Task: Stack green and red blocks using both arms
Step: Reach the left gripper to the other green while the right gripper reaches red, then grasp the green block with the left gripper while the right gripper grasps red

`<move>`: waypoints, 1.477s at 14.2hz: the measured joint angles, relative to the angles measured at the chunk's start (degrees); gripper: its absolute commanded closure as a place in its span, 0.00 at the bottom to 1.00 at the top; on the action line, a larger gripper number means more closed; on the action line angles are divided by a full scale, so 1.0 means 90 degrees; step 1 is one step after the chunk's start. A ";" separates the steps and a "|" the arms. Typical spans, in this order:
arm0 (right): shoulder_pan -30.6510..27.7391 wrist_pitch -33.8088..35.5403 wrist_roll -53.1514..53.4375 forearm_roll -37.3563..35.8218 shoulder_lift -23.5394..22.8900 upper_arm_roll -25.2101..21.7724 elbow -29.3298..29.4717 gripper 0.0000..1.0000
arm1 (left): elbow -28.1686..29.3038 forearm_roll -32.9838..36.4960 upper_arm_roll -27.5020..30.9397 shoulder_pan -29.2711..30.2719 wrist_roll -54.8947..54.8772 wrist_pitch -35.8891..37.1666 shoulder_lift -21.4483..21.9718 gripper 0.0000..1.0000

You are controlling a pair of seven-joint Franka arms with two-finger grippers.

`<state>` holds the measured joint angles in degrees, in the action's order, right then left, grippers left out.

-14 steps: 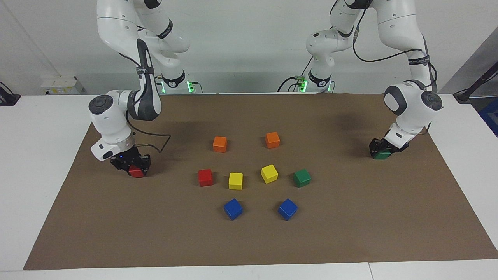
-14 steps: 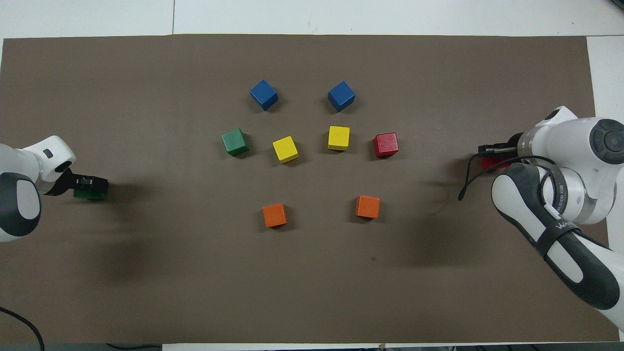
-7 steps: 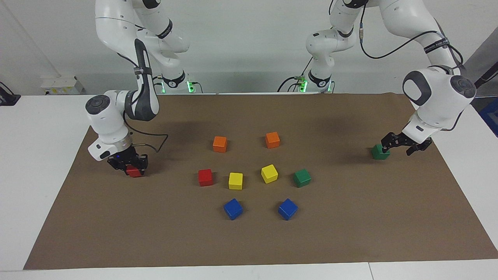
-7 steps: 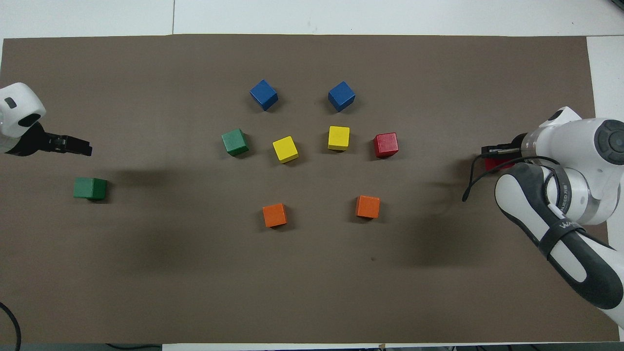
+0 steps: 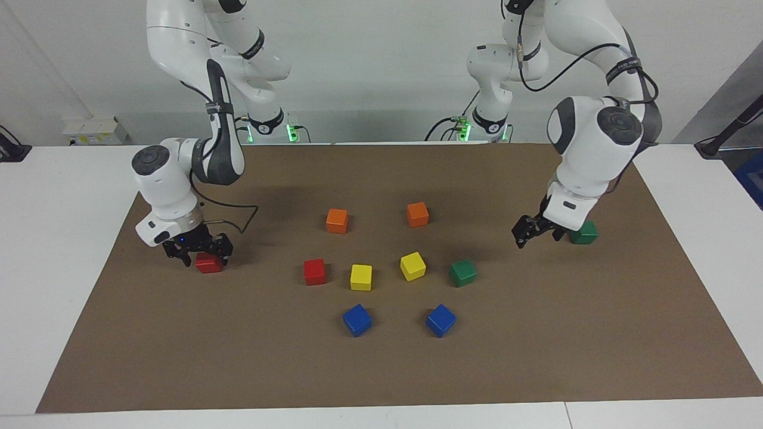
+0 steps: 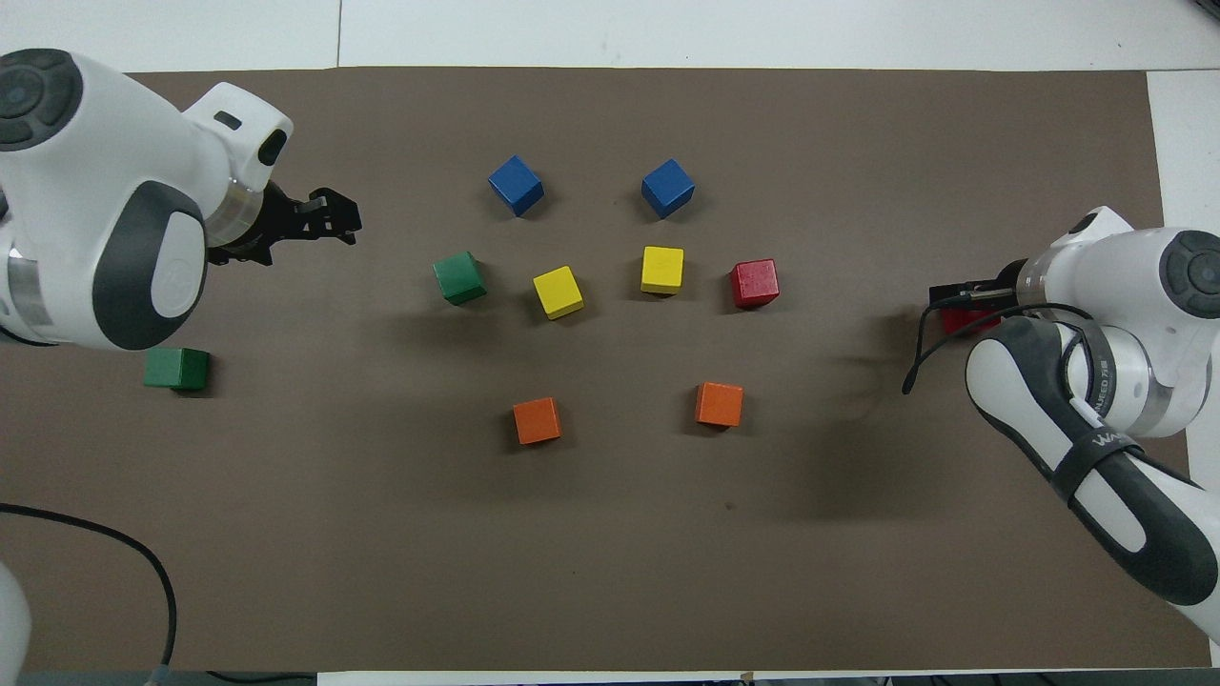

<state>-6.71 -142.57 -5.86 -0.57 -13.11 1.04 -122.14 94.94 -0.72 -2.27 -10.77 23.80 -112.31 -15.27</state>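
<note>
One dark green block [image 5: 583, 232] [image 6: 176, 369] lies on the brown mat near the left arm's end. A second green block [image 5: 462, 272] [image 6: 458, 278] lies in the middle group. My left gripper [image 5: 535, 233] [image 6: 329, 214] is open and empty, in the air over the mat between the two green blocks. One red block [image 5: 208, 263] [image 6: 961, 320] lies near the right arm's end. My right gripper [image 5: 204, 258] [image 6: 958, 303] is low over it, its jaws open on either side. The second red block [image 5: 314, 271] [image 6: 754, 283] lies in the middle group.
Two yellow cubes [image 5: 360, 277] [image 5: 412, 266] lie between the middle red and green blocks. Two orange cubes [image 5: 337, 220] [image 5: 417, 214] lie nearer the robots, two blue cubes [image 5: 357, 320] [image 5: 440, 320] farther away. The mat [image 5: 536, 357] covers most of the white table.
My left gripper let go of the green block, rose and swung toward the middle of the mat. My right gripper opened on the red block, which stays on the mat.
</note>
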 measured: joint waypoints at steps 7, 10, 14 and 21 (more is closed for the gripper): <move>0.0324 0.3004 0.0021 0.0000 0.0592 0.0021 0.1816 0.00 | -0.0223 0.0000 0.0007 -0.0569 0.1669 -0.0823 -0.0998 0.00; 0.1029 0.3610 0.0979 0.0000 0.0622 0.0037 0.2542 0.00 | -0.0236 0.0000 0.0007 -0.0728 0.2020 -0.1361 -0.1386 0.00; 0.2159 0.2974 0.2444 -0.0010 0.0239 0.0062 0.2578 0.00 | -0.0199 0.0000 0.0004 -0.0807 0.2244 -0.1498 -0.1459 0.00; 0.2351 0.1989 0.3031 -0.0010 -0.0548 0.0057 0.2342 0.00 | 0.0286 0.0139 0.0009 -0.1105 0.2413 -0.1771 -0.1499 0.20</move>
<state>14.44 -124.68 21.42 -0.66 -18.04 1.55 -101.07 97.51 0.54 -2.18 -20.71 45.51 -128.25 -28.77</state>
